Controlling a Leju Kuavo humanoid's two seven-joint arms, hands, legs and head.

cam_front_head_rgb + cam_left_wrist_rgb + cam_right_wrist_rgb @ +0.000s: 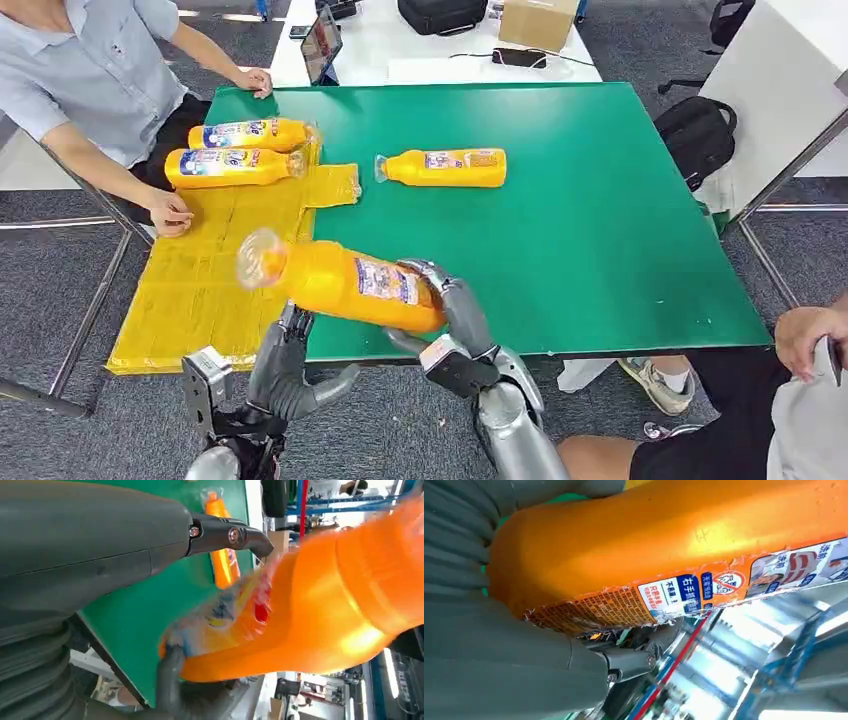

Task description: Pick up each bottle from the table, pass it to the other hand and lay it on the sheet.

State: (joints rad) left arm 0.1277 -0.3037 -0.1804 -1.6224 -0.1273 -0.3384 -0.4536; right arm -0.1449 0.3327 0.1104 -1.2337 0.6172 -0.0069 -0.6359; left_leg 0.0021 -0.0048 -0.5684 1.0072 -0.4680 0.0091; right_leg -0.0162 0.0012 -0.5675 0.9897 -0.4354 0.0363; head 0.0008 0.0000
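Bottle point(345, 283) hangs lengthwise over the table's point(600, 250) near edge, base gripped by the right hand point(455, 315), cap end pointing toward the yellow sheet point(200, 290). Left hand point(290, 365), fingers spread and holding nothing, waits just beneath that free end.

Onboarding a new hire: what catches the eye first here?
The big orange bottle held in the air over the near edge of the green table, gripped by the right hand, with the left hand open just beneath it. Next, two bottles lying on the yellow sheet at far left, where a person's hand rests.
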